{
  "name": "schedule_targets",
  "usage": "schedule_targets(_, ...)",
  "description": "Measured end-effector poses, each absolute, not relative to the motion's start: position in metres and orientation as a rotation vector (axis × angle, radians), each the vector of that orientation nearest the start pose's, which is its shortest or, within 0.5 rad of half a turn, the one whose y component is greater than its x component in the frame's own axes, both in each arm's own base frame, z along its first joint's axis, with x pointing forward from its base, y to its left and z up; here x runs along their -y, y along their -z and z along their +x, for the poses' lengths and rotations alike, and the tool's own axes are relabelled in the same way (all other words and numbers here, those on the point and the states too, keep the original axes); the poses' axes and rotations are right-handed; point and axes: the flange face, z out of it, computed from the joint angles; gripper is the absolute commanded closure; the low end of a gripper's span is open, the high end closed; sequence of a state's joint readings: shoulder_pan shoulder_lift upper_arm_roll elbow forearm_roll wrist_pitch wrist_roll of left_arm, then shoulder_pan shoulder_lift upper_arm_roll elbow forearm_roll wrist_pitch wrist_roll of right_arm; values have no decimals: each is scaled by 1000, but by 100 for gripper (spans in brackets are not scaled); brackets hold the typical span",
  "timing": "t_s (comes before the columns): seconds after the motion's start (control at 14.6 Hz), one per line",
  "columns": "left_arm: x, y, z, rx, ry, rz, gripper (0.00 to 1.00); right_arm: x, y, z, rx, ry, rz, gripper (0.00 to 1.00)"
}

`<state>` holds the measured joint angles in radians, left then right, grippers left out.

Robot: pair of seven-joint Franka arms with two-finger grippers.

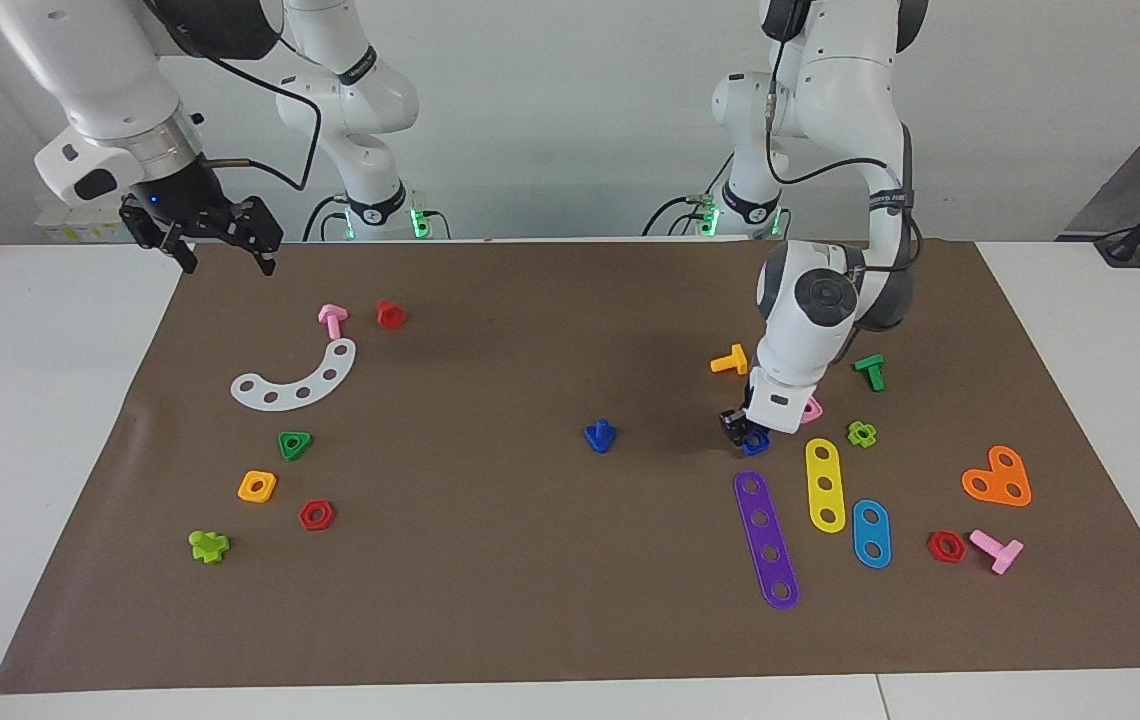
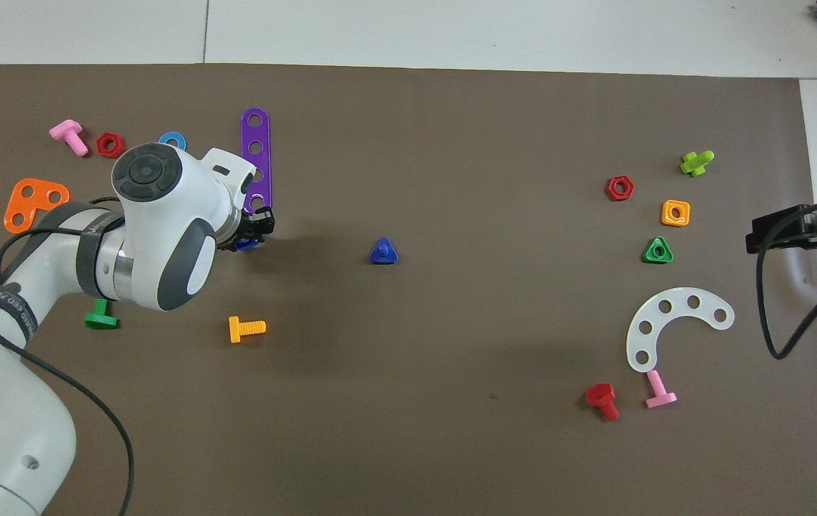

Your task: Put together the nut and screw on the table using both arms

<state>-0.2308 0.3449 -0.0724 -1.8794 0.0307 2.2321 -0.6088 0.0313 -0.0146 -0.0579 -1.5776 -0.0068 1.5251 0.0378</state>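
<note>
1. The counter [image 1: 50, 420] is white, with a brown mat [image 1: 490, 560] over most of it; white margins show at both ends and along the edge farthest from the robots.
2. The middle of the mat is open ground: only the screw [image 1: 600, 436] stands there, head down and shaft up, well apart from everything else.
3. Toward the left arm's end the parts crowd together: a purple strip [image 1: 767, 540], a yellow strip [image 1: 825, 485] and a pink nut [image 1: 812, 409] lie just beside the nut [image 1: 756, 443].
4. The left arm [image 1: 815, 310] bends steeply down to the mat; the left gripper [image 1: 742, 430] is at the mat, its fingers pinching the nut.
5. The right arm waits raised over the middle of the mat's edge at its own end; the right gripper [image 1: 225, 250] has its fingers spread, holding nothing.
</note>
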Motion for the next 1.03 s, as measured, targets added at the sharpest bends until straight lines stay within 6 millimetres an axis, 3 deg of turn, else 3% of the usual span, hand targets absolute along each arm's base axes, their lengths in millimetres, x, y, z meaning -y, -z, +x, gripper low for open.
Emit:
schedule_targets(0.21, 205, -348, 612, 413, 80, -3141, 98, 15, -625, 545, -112, -60, -3141, 0)
schedule_targets(0.48, 275, -373, 614, 291, 141, -3196, 100, 15, -624, 545, -120, -63, -3139, 0)
schedule_targets(0.75, 340, -381, 613, 181, 71, -3207, 100, 15, -623, 545, -120, -68, -3139, 0)
schedule_targets(1.03, 370, -375, 606, 115, 51, -3209, 100, 15, -621, 545, -120, -74, -3139, 0)
